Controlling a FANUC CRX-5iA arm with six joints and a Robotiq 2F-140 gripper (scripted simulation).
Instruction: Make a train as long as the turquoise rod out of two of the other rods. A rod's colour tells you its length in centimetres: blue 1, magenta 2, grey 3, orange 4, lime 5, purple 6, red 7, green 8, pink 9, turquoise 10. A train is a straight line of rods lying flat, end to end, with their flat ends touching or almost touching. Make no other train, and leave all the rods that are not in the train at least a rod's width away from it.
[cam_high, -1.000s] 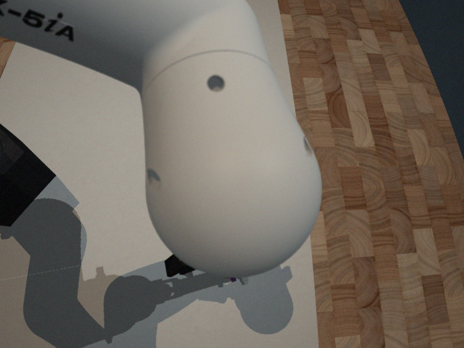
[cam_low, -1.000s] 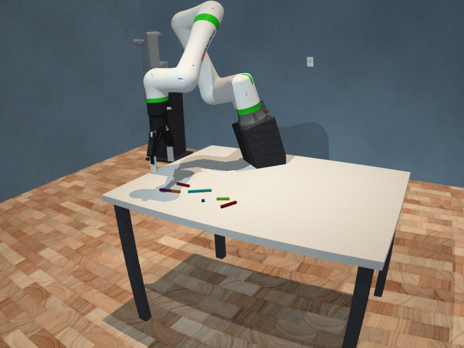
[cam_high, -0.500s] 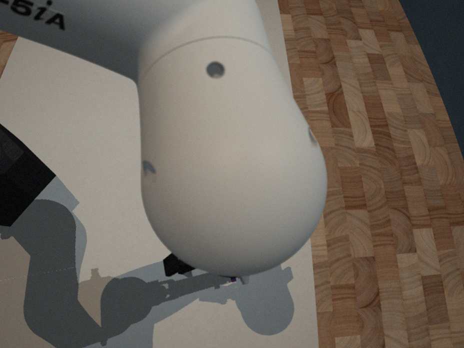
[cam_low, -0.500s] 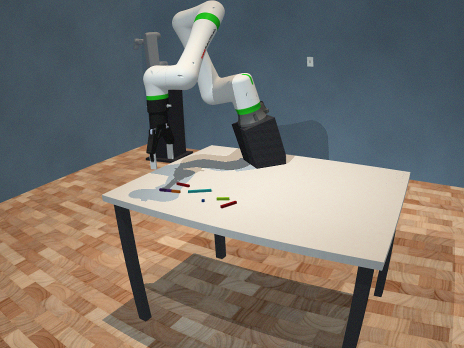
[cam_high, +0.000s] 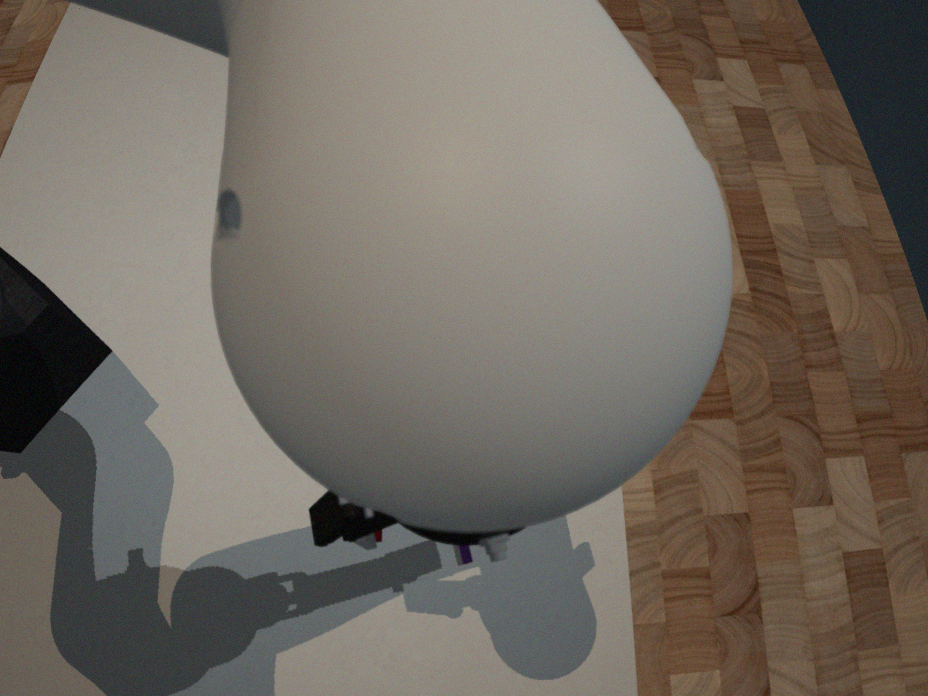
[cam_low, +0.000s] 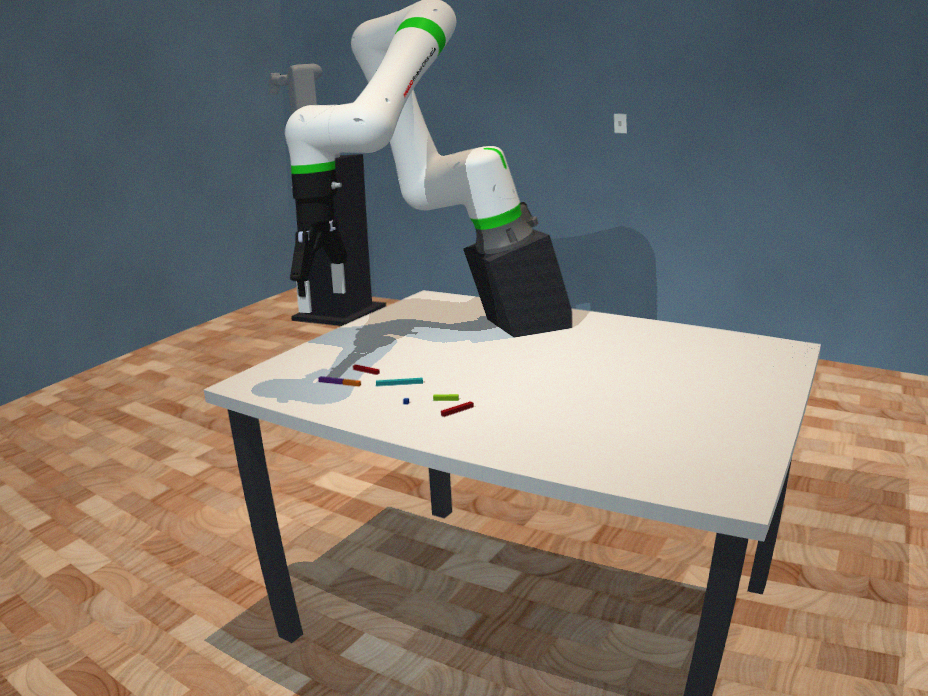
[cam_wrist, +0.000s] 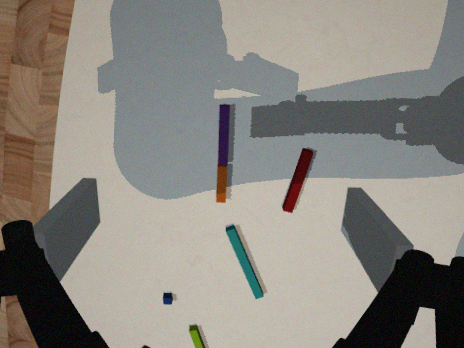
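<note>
Wrist cam: the claw (cam_high: 431, 545) (cam_low: 321, 290) (cam_wrist: 221, 205) has its fingers wide apart, nothing btwn them; ext. view puts it up over the table's far L part, pointing down. In the wrist pic, the purple rod (cam_high: 465, 553) (cam_low: 330, 380) (cam_wrist: 224, 135) and orange rod (cam_low: 351, 382) (cam_wrist: 221, 183) lie flat, end to end in a straight line, w/ no gap visible at the join. That's a 2-rod train, 6 + 4, matching turq.'s 10.

Ext. view for the rest: one red rod (cam_high: 378, 534) (cam_low: 366, 369) (cam_wrist: 298, 180) lies at an angle on the train's far side, apart from it. The turquoise rod (cam_low: 399, 382) (cam_wrist: 244, 261) is R of the orange end, also apart. Blue cube-like rod (cam_low: 406, 400) (cam_wrist: 168, 298) sits nearer; lime rod (cam_low: 446, 397) (cam_wrist: 197, 337) is R of it, and a second red rod (cam_low: 457, 409) (cam_wrist: 145, 346) is just nearer than lime, angled; wrist cam gets only a sliver of that one.

All lie on the pale table (cam_high: 149, 149) (cam_low: 599, 419) (cam_wrist: 125, 240). White arm (cam_high: 472, 299) (cam_low: 322, 127) blocks most of the top view; its black base block (cam_high: 44, 374) (cam_low: 554, 307) is at the table's far side.
</note>
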